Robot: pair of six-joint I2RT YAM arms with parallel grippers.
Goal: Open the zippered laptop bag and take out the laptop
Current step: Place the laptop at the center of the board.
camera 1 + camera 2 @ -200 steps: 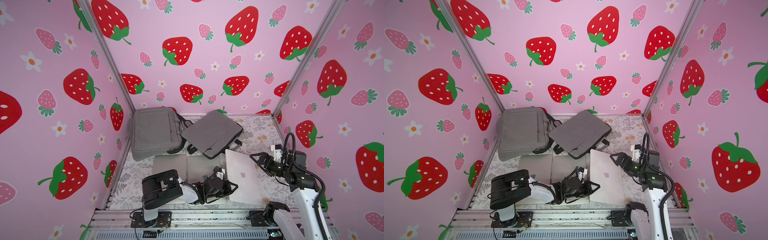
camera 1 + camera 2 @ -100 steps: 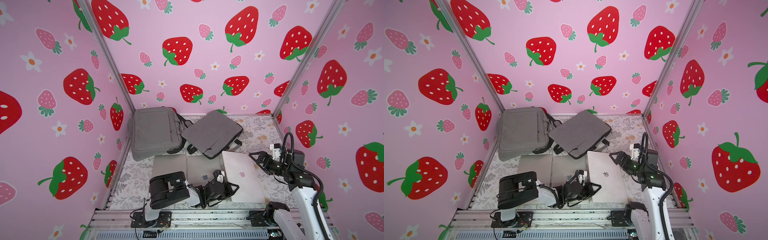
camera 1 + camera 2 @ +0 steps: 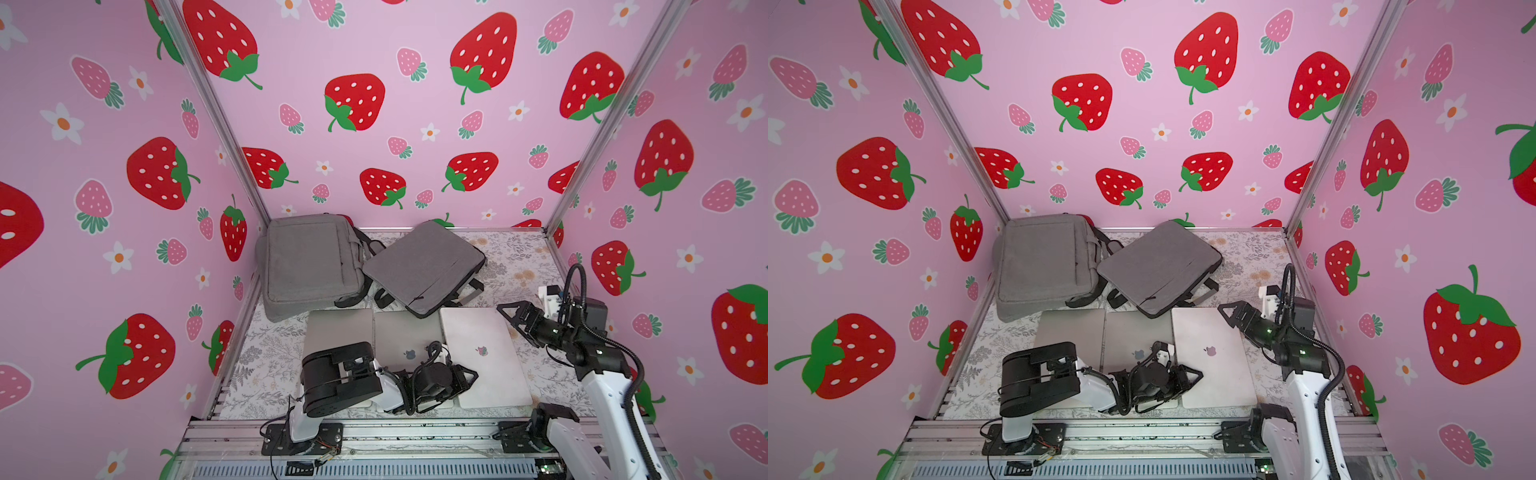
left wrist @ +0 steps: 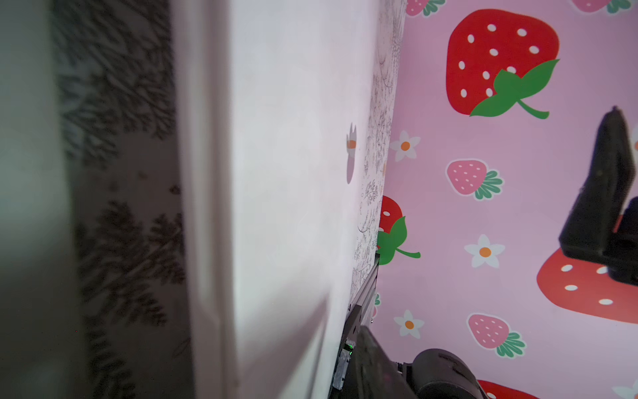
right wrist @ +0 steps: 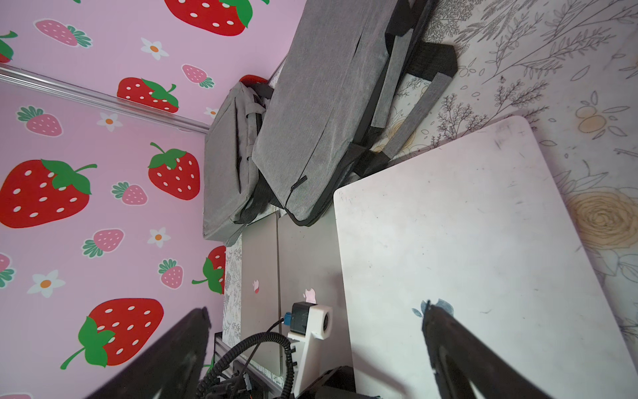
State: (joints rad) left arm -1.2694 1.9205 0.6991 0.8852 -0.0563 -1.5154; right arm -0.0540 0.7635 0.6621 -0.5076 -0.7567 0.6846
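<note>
looks like the let-go step: the white laptop (image 3: 482,357) lies at 4 o'clock on the tabletop (image 3: 519,257). right end effector (image 3: 509,318) is released, empty; left end effector (image 3: 463,384), cannot tell. next, you back both away.

Pink walls printed with red strawberries and white flowers (image 3: 291,62) stand around a tabletop with a grey floral print (image 3: 517,253). A light grey fabric briefcase bag (image 3: 307,266) lies in the far left corner. In front of it a closed grey laptop (image 3: 338,328) with a logo lies just beside another closed grey laptop with a logo (image 3: 405,338).
</note>
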